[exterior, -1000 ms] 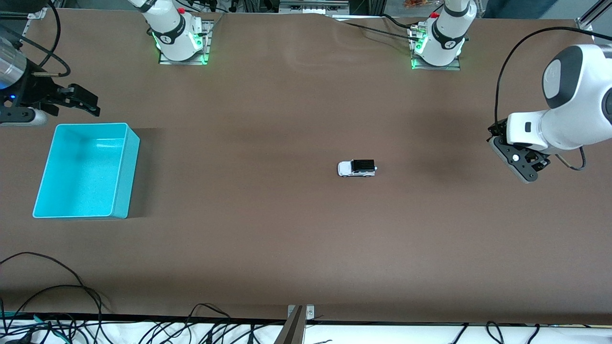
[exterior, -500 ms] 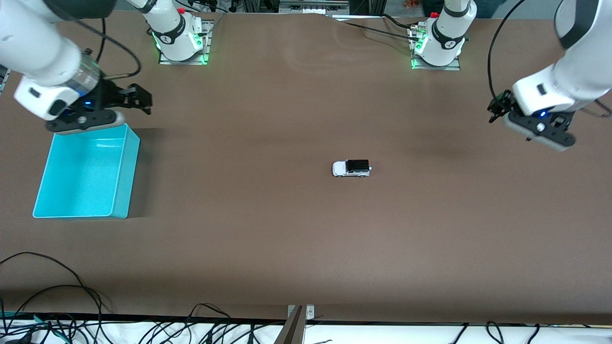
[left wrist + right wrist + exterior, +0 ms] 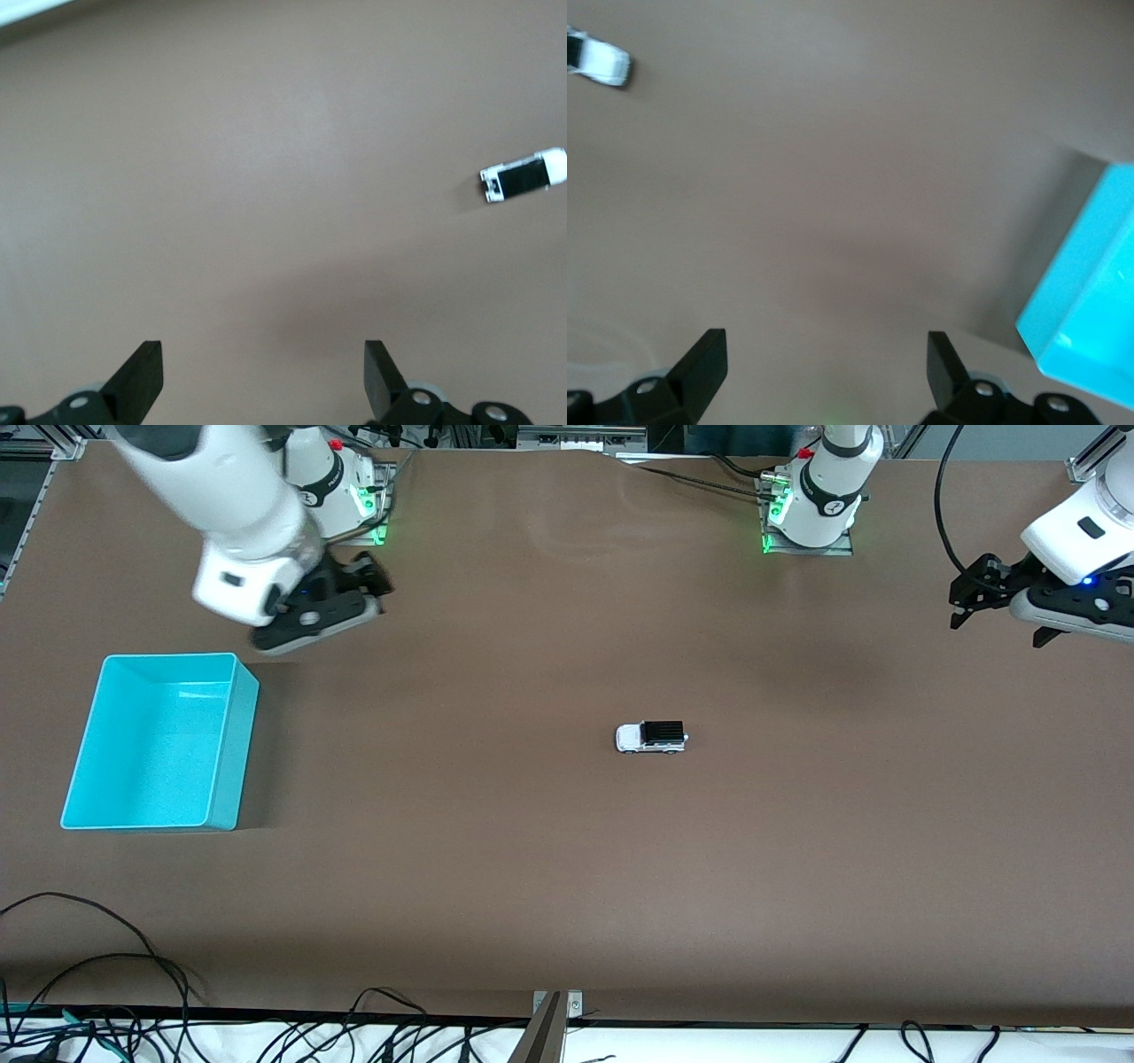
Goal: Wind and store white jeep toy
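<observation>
Brown table (image 3: 496,868) under even light; black cables (image 3: 106,992) trail along its white front edge.

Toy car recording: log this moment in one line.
toy car: on table, untouched | bin: empty | left gripper: open, raised | right gripper: open, raised

A plain brown table (image 3: 567,850) fills the scene, an even matte tone with no pattern. On it sits the white jeep toy (image 3: 652,737), its body white, its roof a black rectangle, its wheels dark. The bin (image 3: 226,753) is bright cyan inside and out, its floor a slightly paler, speckled cyan. Both robot arms are glossy white with dark grey joints. The left gripper (image 3: 967,607) is black, with a small blue light on the grey mount beside it. The right gripper (image 3: 372,584) is also black. The two arm bases (image 3: 811,518) glow green at their edges and carry small red caps. Black cables (image 3: 106,1010) trail over a white strip along the table's near edge.
</observation>
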`<state>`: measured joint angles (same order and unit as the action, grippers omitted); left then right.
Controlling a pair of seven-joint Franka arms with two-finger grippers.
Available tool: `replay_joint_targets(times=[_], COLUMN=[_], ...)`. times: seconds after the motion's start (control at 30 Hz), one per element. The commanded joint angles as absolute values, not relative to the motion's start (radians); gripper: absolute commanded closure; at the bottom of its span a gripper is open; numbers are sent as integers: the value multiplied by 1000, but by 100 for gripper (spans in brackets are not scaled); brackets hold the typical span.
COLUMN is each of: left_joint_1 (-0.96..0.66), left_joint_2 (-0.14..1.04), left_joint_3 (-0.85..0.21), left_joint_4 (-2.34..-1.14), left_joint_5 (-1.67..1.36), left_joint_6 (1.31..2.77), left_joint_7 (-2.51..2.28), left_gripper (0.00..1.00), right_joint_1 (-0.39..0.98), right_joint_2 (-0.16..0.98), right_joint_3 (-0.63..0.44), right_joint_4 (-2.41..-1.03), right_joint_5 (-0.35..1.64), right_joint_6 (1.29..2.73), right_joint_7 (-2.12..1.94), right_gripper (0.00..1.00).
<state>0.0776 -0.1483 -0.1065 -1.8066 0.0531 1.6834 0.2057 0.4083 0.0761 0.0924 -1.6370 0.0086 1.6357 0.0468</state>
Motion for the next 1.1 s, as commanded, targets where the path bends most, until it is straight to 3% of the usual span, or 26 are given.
replay_joint_targets(times=[0.0, 0.37, 0.67, 1.07], left_joint_1=[81, 78, 77, 89], left_joint_2=[-131, -29, -28, 115], left_joint_3=[-101, -80, -80, -77], left_joint_4=[-1789, -1655, -1652, -1572], left_joint_5=[-29, -57, -44, -41], left_joint_6=[1641, 1537, 1543, 1539], left_joint_7=[135, -34, -35, -29], left_gripper=[0, 0, 0, 0], right_joint_1=[508, 676, 804, 882], right_joint_2=[188, 403, 566, 725], right_joint_3=[84, 87, 104, 104], right_joint_4=[-1505, -1312, -1235, -1192], right_joint_5=[23, 23, 21, -1], right_joint_6=[1635, 1713, 1893, 2094], right_joint_7=[129, 454, 566, 437], right_gripper=[0, 0, 0, 0])
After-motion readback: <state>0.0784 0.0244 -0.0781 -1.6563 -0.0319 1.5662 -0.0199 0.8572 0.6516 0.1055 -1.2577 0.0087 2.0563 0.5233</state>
